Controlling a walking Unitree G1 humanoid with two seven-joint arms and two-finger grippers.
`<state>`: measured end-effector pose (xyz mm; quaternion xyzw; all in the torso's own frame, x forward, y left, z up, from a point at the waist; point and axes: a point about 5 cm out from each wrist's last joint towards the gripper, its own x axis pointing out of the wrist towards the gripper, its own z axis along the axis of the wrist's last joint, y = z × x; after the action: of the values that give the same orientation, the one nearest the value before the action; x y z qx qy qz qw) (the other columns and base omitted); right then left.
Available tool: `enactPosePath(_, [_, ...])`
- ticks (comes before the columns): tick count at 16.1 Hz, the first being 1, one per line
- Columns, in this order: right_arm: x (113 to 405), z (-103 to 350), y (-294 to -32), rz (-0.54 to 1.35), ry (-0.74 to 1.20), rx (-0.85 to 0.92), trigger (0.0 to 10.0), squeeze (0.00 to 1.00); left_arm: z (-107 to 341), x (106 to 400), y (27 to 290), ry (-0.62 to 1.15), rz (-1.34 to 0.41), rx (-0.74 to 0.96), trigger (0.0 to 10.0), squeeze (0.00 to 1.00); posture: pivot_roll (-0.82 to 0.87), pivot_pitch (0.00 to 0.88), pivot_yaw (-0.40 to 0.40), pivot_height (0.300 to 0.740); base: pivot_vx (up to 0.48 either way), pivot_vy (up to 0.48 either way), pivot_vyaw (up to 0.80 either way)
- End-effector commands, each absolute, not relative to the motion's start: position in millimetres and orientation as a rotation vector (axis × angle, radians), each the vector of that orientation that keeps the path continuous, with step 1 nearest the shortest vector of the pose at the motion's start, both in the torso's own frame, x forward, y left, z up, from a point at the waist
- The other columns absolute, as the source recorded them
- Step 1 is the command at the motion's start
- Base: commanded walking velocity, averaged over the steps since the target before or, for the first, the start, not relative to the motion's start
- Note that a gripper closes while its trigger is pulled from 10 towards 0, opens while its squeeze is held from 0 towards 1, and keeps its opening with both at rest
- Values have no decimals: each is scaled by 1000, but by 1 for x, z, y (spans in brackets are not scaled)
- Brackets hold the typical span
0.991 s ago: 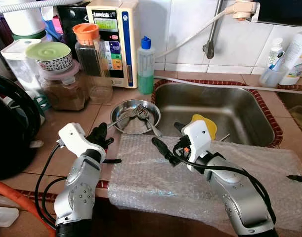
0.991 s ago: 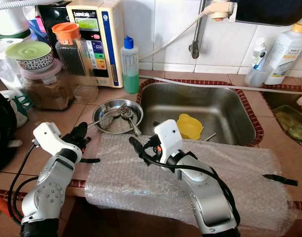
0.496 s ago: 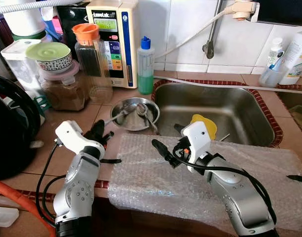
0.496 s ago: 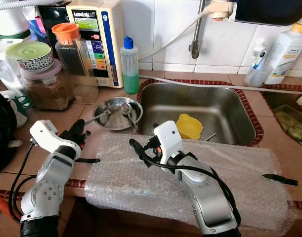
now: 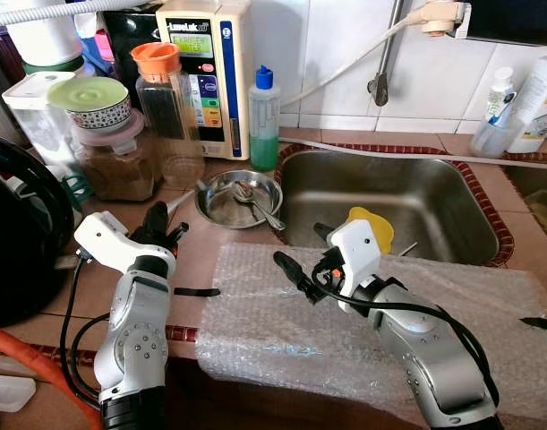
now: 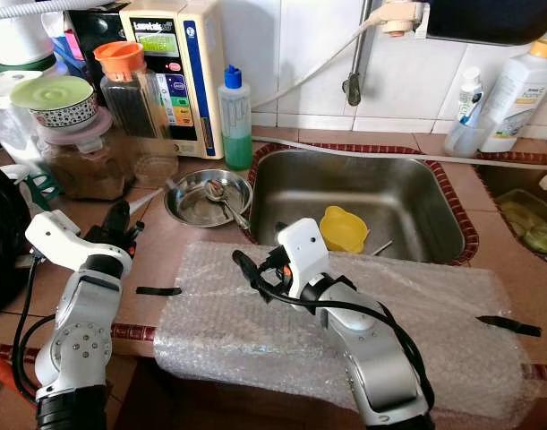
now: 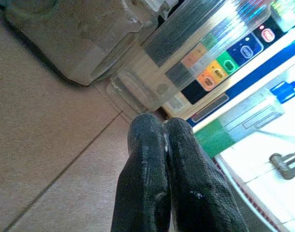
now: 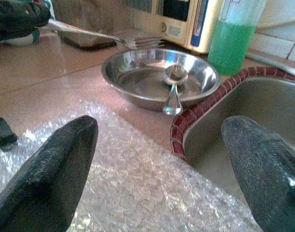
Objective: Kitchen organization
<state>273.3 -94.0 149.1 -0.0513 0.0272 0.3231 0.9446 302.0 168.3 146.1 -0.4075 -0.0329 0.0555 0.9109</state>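
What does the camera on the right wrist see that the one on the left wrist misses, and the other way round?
Right wrist view: the open right gripper over bubble wrap, a steel bowl holding a spoon, the sink, and a fork held by the left gripper.
Left wrist view: that gripper's fingers pressed shut, a clear jar and a brown-filled jar.
Both: the green soap bottle and the beige appliance.

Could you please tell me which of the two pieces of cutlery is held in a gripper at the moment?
The fork: the left gripper holds its handle, tines over the steel bowl rim. The spoon lies loose in the bowl.
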Motion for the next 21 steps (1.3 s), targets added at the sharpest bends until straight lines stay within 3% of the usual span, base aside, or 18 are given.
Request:
enactPosePath(1, [276,157,-95,644,14,-98,10000,0,156,302,166,-114,83,-852,0,0,-259,11,74,740,0,0,0])
enactPosePath(5, [287,170,-101,562,-5,87,10000,0,168,299,137,-125,-137,-973,0,0,-261,11,76,740,0,0,0])
enactPosePath(7, [292,176,-105,538,-21,117,10000,0,173,298,127,-129,-217,-948,0,0,-266,14,79,740,0,0,0])
enactPosePath(12, [303,182,-121,496,-151,-401,10000,0,178,297,112,-79,-344,-745,0,0,-269,18,82,740,0,0,0])
enactPosePath(17, [306,179,-115,525,-225,-619,10000,0,183,292,93,-54,-463,-685,0,0,-272,24,83,740,0,0,0])
enactPosePath(21, [317,179,-112,528,-258,-688,10000,0,188,282,79,-31,-601,-663,0,0,-268,29,85,740,0,0,0])
